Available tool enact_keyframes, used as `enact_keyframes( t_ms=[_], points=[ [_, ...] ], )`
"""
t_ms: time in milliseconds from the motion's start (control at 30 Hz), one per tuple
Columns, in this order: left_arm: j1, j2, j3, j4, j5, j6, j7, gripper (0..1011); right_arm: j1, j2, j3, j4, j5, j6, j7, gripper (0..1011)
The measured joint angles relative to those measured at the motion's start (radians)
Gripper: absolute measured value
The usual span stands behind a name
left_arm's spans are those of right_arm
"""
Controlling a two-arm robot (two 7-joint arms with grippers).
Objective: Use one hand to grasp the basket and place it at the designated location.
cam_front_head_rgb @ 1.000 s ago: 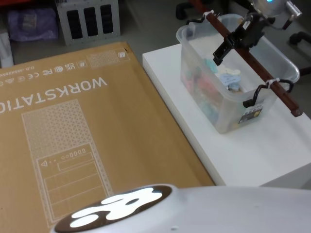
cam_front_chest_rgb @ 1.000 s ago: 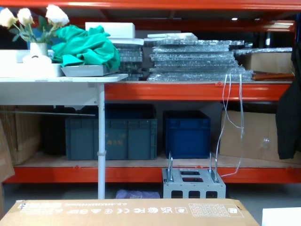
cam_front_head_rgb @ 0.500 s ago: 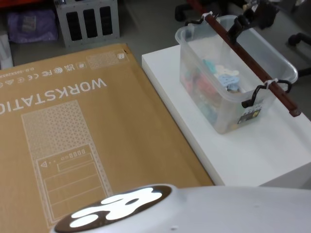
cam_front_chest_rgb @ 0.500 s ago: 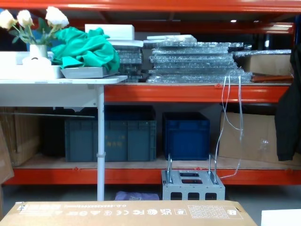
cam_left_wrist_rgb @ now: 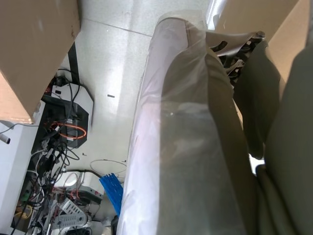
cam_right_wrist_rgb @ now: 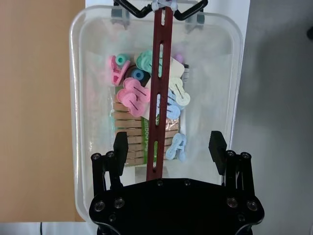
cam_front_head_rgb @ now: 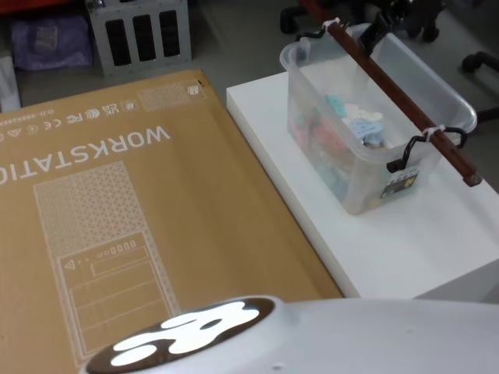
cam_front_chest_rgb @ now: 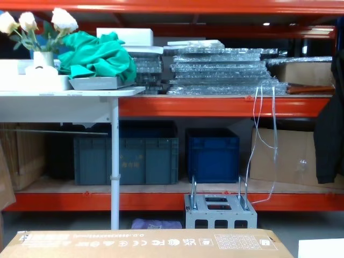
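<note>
Standing on the white surface (cam_front_head_rgb: 405,234) at the upper right of the head view, the basket (cam_front_head_rgb: 355,167) rests upright, its dark red-brown bar handle (cam_front_head_rgb: 398,97) running diagonally across the rim.

The right hand (cam_right_wrist_rgb: 168,147) hangs above the basket. In the right wrist view its two black fingers (cam_right_wrist_rgb: 120,145) stand well apart, one on each side of the handle, touching nothing. The handle passes roughly midway between them. In the head view only a dark part of this hand (cam_front_head_rgb: 387,19) shows at the top edge, above the far end of the handle.

Judgement: the grasp is not yet made. To do it well, the hand should descend straight, keep the bar centred between the fingers, and close near the bar's middle so the load hangs level. A grip near one end would likely tilt the basket and shift the coloured clips (cam_right_wrist_rgb: 139,88) inside.

The right wrist view gives finger spread and alignment on the bar; the head view gives the basket's place on the surface beside the large cardboard box (cam_front_head_rgb: 132,218).

The left hand's state cannot be told.
</note>
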Motion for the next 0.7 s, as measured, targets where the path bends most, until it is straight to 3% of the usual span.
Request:
enact_keyframes(
  t_ms=[433, 700],
  points=[
    [0.0, 0.0, 0.0, 0.0, 0.0, 0.0, 0.0, 0, 0.035, 0.035, 0.067, -0.059, 0.005, -0.01, 0.027, 1000],
    [0.0, 0.0, 0.0, 0.0, 0.0, 0.0, 0.0, 0, 0.048, 0.039, 0.09, -0.079, 0.001, -0.007, 0.05, 1000]
  ],
)
